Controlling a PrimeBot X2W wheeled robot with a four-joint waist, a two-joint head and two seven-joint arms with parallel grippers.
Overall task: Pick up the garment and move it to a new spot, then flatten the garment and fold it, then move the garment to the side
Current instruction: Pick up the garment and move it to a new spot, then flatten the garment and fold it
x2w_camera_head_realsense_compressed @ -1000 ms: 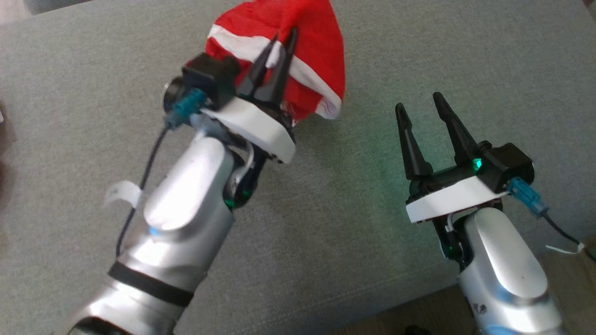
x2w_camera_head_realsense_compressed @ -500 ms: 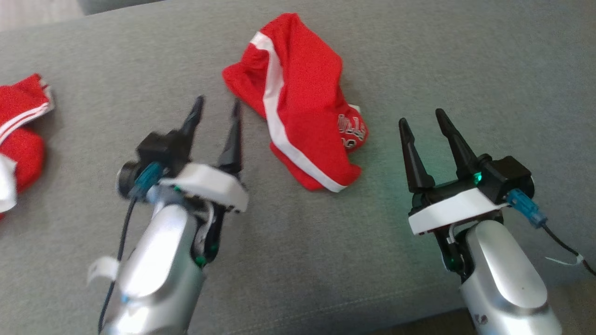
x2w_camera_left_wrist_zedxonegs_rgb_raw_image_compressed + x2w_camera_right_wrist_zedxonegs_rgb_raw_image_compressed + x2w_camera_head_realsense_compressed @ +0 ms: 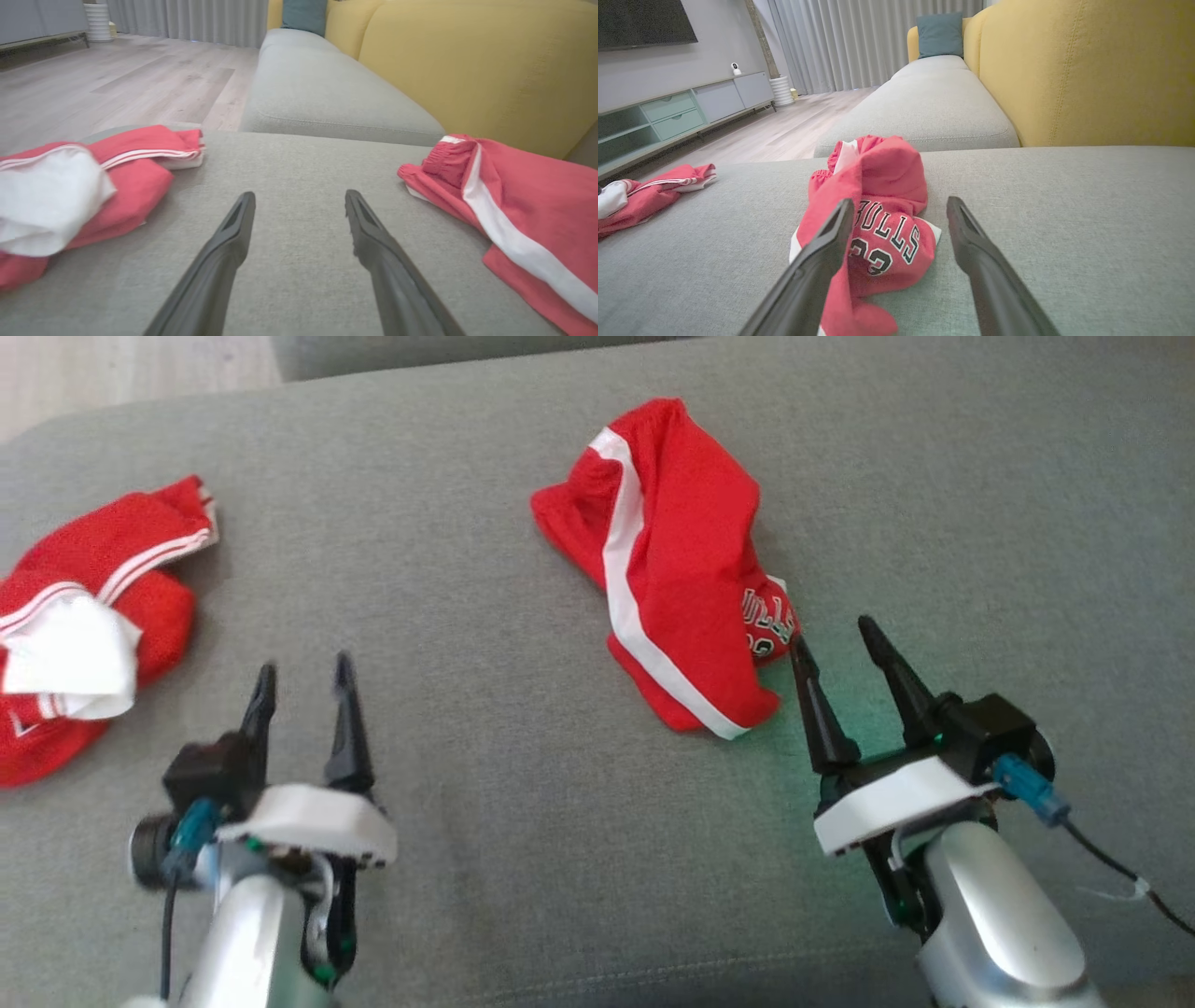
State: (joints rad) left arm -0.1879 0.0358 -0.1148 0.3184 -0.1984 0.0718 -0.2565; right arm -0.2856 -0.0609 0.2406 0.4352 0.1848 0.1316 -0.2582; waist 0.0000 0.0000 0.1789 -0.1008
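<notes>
The garment [image 3: 691, 541], red shorts with a white side stripe and printed lettering, lies crumpled on the grey sofa seat [image 3: 523, 784]. It also shows at the right in the left wrist view [image 3: 523, 196] and just past the fingers in the right wrist view [image 3: 882, 177]. My left gripper [image 3: 303, 667] is open and empty, well to the garment's left and nearer me, over bare cushion [image 3: 300, 196]. My right gripper [image 3: 829, 635] is open and empty too, its left fingertip close beside the garment's lettered end [image 3: 901, 201].
A second red garment [image 3: 112, 579] with a white cloth on it lies at the far left of the seat [image 3: 135, 172]. The yellow backrest [image 3: 1087, 70] rises beyond the seat. Wooden floor [image 3: 117, 79] and a low cabinet [image 3: 668, 112] lie off the seat's left end.
My left gripper opened and let the garment go; it now lies on the seat. The left arm drew back toward me. The head camera shifted, bringing the second garment into view.
</notes>
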